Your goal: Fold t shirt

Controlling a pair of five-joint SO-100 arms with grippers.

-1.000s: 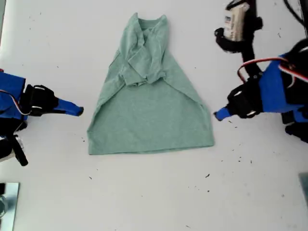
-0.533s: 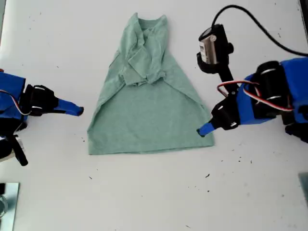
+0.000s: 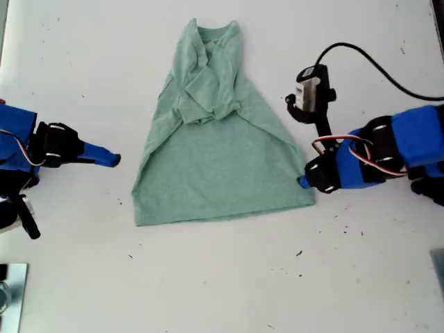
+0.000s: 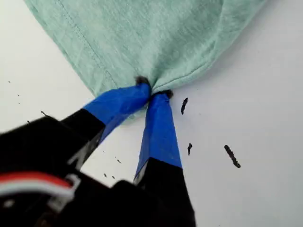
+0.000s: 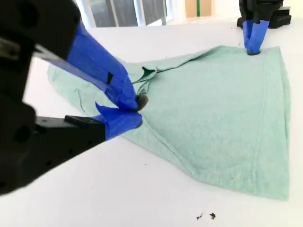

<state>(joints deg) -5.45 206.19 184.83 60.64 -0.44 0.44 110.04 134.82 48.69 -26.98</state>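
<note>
Now pinching the hem corner of the t shirt (image 3: 220,149), at the exterior view's lower right: first tool (image 4: 152,92) with tips drawn together on a small gather of fabric. Lying flat on the white surface (image 3: 222,284), sleeves already folded inward, long axis running from the collar at the exterior view's top to the hem at its bottom. Second tool (image 5: 137,111) parked at the exterior view's left, apart from the cloth, tips nearly meeting and probably empty, though the wrist view overlaps them with fabric. Likely next: carrying the gripped corner up along that axis toward the collar.
</note>
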